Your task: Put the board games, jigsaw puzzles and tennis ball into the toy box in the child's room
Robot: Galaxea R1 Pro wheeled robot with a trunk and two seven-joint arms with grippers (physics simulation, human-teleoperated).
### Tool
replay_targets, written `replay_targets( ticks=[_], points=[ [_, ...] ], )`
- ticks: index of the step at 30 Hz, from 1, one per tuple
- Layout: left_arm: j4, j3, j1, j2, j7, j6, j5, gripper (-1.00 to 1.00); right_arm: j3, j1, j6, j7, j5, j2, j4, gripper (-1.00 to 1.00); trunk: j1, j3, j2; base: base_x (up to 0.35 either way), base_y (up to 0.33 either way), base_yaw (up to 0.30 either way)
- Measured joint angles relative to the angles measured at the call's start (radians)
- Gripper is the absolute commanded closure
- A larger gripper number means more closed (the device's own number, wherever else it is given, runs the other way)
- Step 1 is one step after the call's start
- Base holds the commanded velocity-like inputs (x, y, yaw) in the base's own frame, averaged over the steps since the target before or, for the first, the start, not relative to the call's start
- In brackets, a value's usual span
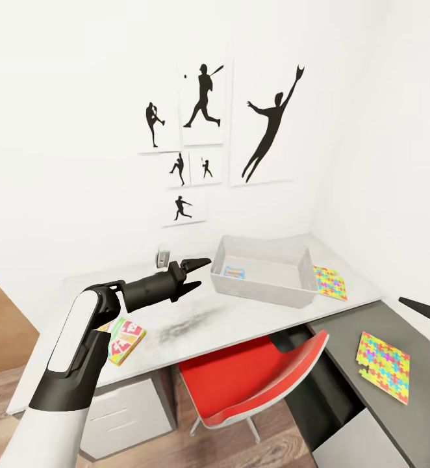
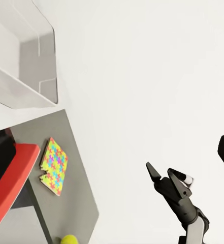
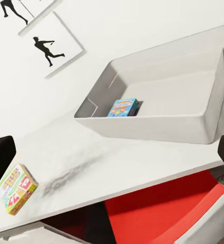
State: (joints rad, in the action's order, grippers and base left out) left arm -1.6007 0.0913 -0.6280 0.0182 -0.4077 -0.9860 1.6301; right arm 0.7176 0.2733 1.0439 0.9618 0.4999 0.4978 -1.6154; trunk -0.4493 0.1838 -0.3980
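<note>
Your left gripper (image 1: 197, 273) is reaching level over the table (image 1: 241, 312), jaws parted, holding nothing | right gripper (image 2: 165, 175) is hovering with jaws spread | toy box (image 1: 267, 270) is sitting long axis along the desk, holding one blue board game (image 3: 123, 107) | two jigsaw puzzles (image 1: 330, 282) (image 1: 384, 365) are lying flat, one small board game (image 1: 125, 338) is near the desk edge.

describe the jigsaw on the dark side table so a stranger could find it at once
Start at the long pale desk under the baseball silhouette pictures, then drop to the lower dark grey side table on its right. The jigsaw lies flat there, along with a yellow ball; the other jigsaw sits on the pale desk beside the grey bin.
</note>
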Motion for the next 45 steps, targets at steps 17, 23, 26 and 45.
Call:
replay_targets(
  ticks=[17,23,26,45],
  points=[
    [0.000,0.000,0.000,0.000,0.000,0.000,0.000,-1.00,-0.005,0.000,0.000,0.000,0.000,-0.001,0.000,-1.00,0.000,-0.012,0.000,-0.001,0.000,-0.066],
    [0.000,0.000,0.000,0.000,0.000,0.000,0.000,-1.00,-0.008,0.000,0.000,0.000,0.000,-0.003,0.000,-1.00,0.000,-0.018,0.000,0.000,0.000,-0.150],
    [0.000,0.000,0.000,0.000,0.000,0.000,0.000,-1.00,-0.009,0.000,0.000,0.001,0.000,-0.003,0.000,-1.00,0.000,-0.022,0.000,0.000,0.000,-0.156],
    [0.001,0.001,0.000,0.001,-0.001,0.000,0.000,-1.00,-0.013,0.000,0.000,0.002,0.000,0.000,0.000,-1.00,0.000,-0.047,0.000,0.000,0.000,-0.170]
  ],
)
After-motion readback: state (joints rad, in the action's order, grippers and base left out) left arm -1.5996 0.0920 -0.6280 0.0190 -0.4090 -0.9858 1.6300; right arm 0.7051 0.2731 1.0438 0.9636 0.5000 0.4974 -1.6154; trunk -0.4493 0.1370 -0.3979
